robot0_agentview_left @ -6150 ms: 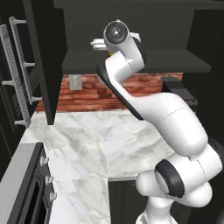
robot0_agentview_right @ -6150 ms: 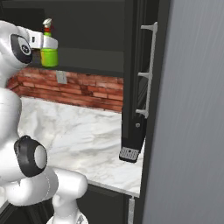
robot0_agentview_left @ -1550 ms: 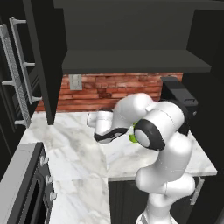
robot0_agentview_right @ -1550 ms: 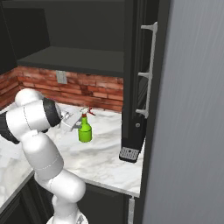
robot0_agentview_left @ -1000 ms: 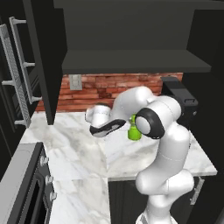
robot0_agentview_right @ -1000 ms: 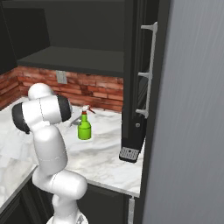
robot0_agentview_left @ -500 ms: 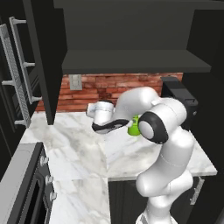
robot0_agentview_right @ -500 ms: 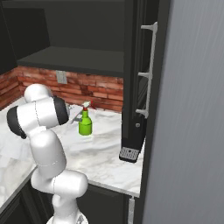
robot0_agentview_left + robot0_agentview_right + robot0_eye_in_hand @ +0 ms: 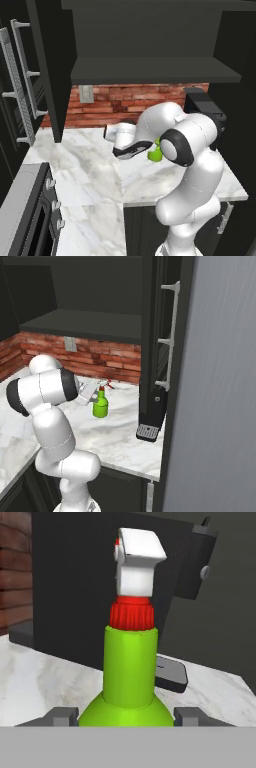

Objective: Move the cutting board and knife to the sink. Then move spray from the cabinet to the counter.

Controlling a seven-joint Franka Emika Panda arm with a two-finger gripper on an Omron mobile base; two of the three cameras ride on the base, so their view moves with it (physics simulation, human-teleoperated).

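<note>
The green spray [image 9: 100, 406] with its red-and-white nozzle stands upright at the back of the white marble counter [image 9: 117, 433], touching it or just above it. My gripper [image 9: 127, 714] is shut on the spray's [image 9: 131, 662] round lower body, with one fingertip [image 9: 62, 714] pressed against each side. In the left base view the spray [image 9: 154, 155] peeks out behind my folded forearm over the counter [image 9: 85, 165]. The black cabinet [image 9: 150, 70] hangs open above. The cutting board, knife and sink are out of view.
A black coffee machine [image 9: 202, 107] stands just behind the spray, against the brick wall [image 9: 125, 102]. The open cabinet door [image 9: 50, 65] hangs at the left. A tall grey fridge [image 9: 220, 381] closes off the right. An oven front [image 9: 25, 215] sits at lower left.
The arm has shifted its fold over the counter. The spray, held throughout, was high up by the cabinet and has come back down. The jaws keep the same width.
</note>
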